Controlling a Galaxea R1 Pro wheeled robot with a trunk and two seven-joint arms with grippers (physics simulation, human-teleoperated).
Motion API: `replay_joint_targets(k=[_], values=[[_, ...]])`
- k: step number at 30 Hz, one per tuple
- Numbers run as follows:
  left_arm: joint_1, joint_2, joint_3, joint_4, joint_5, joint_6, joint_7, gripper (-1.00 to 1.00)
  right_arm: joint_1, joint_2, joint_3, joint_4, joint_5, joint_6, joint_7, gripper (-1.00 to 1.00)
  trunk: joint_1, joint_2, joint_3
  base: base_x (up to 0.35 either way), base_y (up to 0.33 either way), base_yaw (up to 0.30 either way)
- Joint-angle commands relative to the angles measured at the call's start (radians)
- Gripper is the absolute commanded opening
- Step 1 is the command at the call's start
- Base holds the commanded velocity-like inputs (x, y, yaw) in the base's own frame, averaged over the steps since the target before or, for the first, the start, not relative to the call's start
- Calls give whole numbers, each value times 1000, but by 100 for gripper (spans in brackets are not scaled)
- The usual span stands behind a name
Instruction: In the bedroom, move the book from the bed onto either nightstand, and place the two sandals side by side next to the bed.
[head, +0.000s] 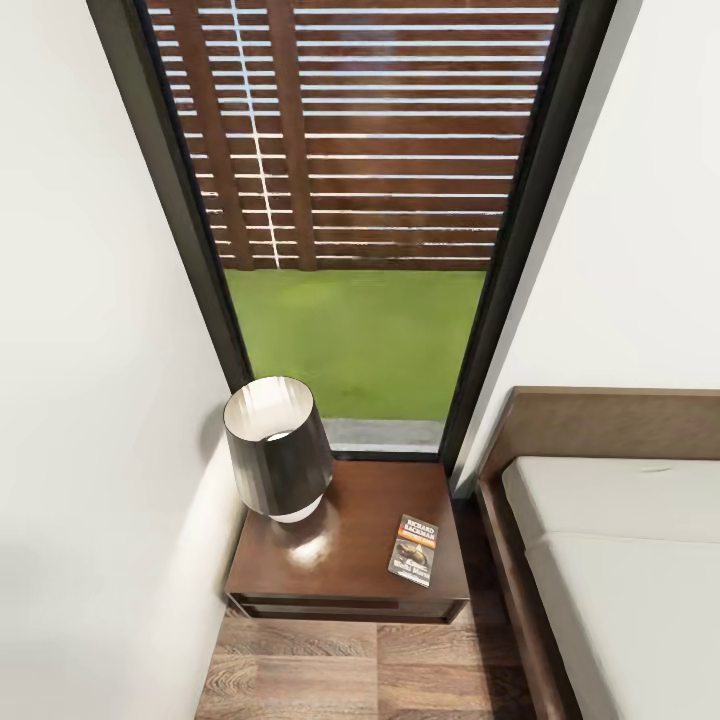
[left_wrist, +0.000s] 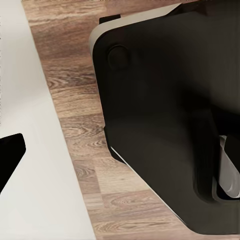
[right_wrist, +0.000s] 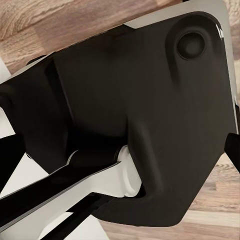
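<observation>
The book (head: 414, 550), dark with an orange band and white lettering, lies flat on the right part of the dark-brown nightstand (head: 335, 565), near its front edge. Right of the nightstand stands the bed (head: 625, 590), with a light-grey mattress and a brown headboard. The blue sandals are out of view. In the left wrist view one black fingertip (left_wrist: 10, 152) of my left gripper (left_wrist: 120, 155) shows at the picture's edge over the white wall base. My right gripper (right_wrist: 120, 150) has black fingertips (right_wrist: 233, 150) at both edges. Both stand open and empty, in front of my black base.
A lamp (head: 278, 447) with a dark shade stands on the nightstand's left part. Behind it is a tall dark-framed window (head: 360, 330) with lawn and a slat fence. A white wall (head: 90, 400) closes the left side. Wood-plank floor (head: 340, 675) lies before the nightstand.
</observation>
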Motion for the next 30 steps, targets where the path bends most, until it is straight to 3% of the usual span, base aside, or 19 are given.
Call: replay_joint_targets(k=[1, 30], values=[[0, 0, -9, 0, 8, -3, 4, 100, -1, -1, -8, 2, 3, 3, 3, 100, 0, -2, -2, 0, 0, 0], [0, -2, -9, -2, 8, -6, 5, 100, -1, -1, -8, 2, 3, 3, 3, 100, 0, -2, -2, 0, 0, 0]])
